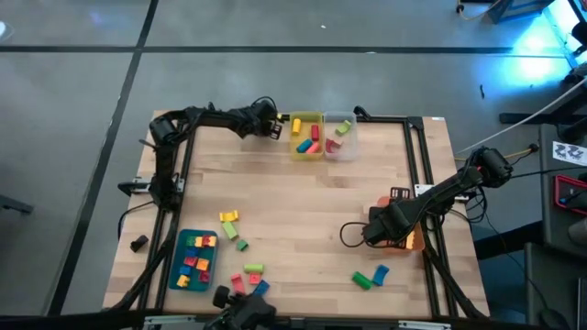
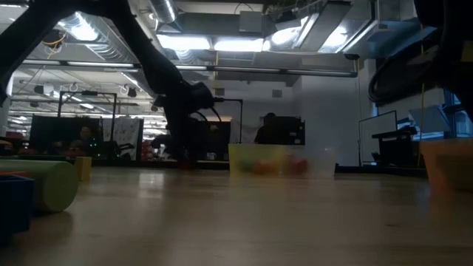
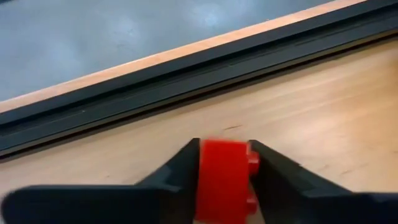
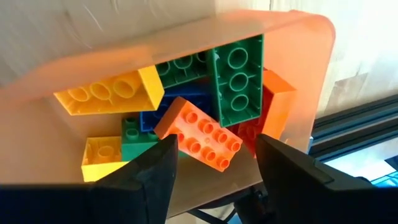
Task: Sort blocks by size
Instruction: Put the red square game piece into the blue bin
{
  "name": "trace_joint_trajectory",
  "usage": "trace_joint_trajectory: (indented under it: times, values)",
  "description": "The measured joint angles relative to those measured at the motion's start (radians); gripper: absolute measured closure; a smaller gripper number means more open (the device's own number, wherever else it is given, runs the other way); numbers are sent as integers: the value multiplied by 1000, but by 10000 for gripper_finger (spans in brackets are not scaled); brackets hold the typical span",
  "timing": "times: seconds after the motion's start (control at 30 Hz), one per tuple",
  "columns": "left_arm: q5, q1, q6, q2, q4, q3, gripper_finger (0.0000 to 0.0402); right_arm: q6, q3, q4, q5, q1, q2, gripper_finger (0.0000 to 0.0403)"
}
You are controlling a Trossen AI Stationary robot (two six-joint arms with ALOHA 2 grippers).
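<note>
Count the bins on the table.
4. The teal bin is at the near left, the yellow bin and clear bin stand side by side at the far edge, and the orange bin is under the right hand.

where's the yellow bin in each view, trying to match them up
High view: the yellow bin sits at the table's far edge, beside the left gripper.
Low view: far across the table, middle of the picture.
Left wrist view: not in it.
Right wrist view: not in it.
Shared landmark: the clear bin touching its side.
</note>
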Motion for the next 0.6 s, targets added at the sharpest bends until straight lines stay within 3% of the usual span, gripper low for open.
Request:
trace_joint_trajectory:
  times: [0.1, 0.37, 0.6]
  values:
    - [64, 2, 3, -23, -8, -2, 326, 0, 0, 4, 0, 0, 0, 187]
    - [319, -6, 7, -187, -65, -4, 326, 0, 0, 16, 0, 0, 0, 187]
    - [549, -92, 5, -409, -354, -3, 326, 0, 0, 44, 0, 0, 0, 187]
